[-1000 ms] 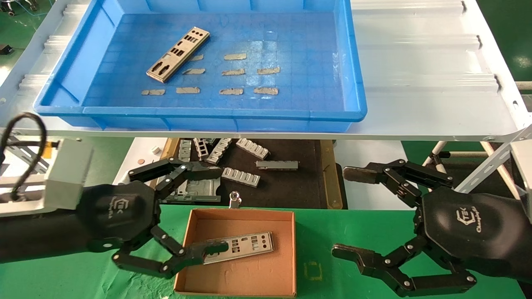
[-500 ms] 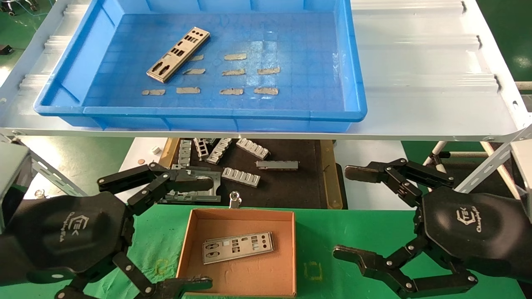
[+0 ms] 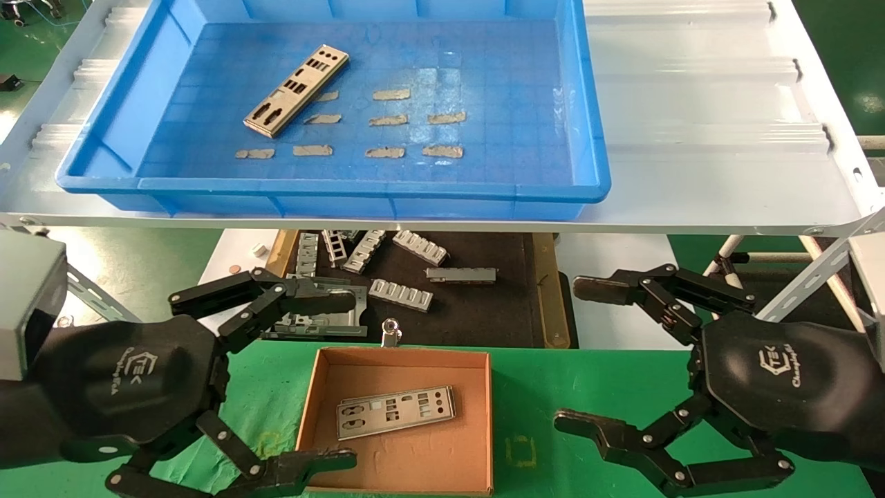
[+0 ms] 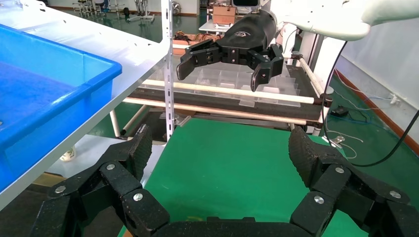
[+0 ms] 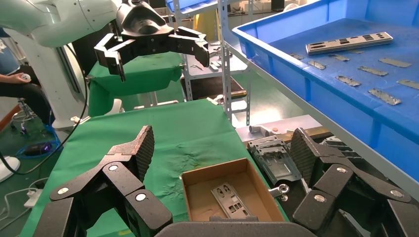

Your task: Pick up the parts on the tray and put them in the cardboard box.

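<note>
One silver-grey punched plate [image 3: 296,90] lies slantwise in the blue tray [image 3: 346,200] on the white shelf; it also shows in the right wrist view [image 5: 349,42]. A second plate [image 3: 395,412] lies flat in the cardboard box [image 3: 484,415] on the green cloth, seen too in the right wrist view [image 5: 230,200]. My left gripper [image 3: 332,380] is open and empty, just left of the box. My right gripper [image 3: 588,356] is open and empty, right of the box. The left wrist view shows only green cloth between its fingertips [image 4: 138,143].
Several tan tape strips [image 3: 387,121] lie on the tray floor. Ribbed grey brackets [image 3: 401,294] and a flat metal frame [image 3: 325,318] lie on a dark mat [image 3: 484,311] behind the box, under the shelf. A small metal clip [image 3: 391,333] sits at the box's far edge.
My left gripper let go of the plate in the box, drew back to the left and opened wide. The plate now lies flat in the box. The right arm has not moved.
</note>
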{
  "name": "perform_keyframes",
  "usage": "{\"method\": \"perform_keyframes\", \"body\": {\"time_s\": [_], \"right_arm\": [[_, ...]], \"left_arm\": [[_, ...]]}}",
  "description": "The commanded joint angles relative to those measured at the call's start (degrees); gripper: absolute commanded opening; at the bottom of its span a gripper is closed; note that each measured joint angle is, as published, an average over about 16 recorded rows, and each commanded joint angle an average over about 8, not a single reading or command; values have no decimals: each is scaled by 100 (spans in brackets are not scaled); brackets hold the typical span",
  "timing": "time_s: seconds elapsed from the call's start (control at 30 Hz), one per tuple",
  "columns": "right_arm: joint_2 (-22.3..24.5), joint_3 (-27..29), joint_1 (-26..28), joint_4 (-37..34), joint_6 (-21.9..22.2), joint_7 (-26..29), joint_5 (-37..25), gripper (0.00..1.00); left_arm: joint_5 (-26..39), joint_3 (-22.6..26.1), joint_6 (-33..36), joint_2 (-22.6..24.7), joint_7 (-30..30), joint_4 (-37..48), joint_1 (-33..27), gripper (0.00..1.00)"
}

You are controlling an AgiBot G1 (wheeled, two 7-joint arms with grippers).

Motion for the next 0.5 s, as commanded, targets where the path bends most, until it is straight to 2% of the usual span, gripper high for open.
{"method": "perform_keyframes", "body": {"time_s": [0.03, 0.5], "right_arm": [[0, 0, 0, 0, 0, 0, 0, 100], [0, 0, 0, 0, 0, 0, 0, 100]], "left_arm": [[7, 8, -1, 7, 7, 15, -6, 100], [27, 31, -8, 24, 27, 55, -22, 100]]}}
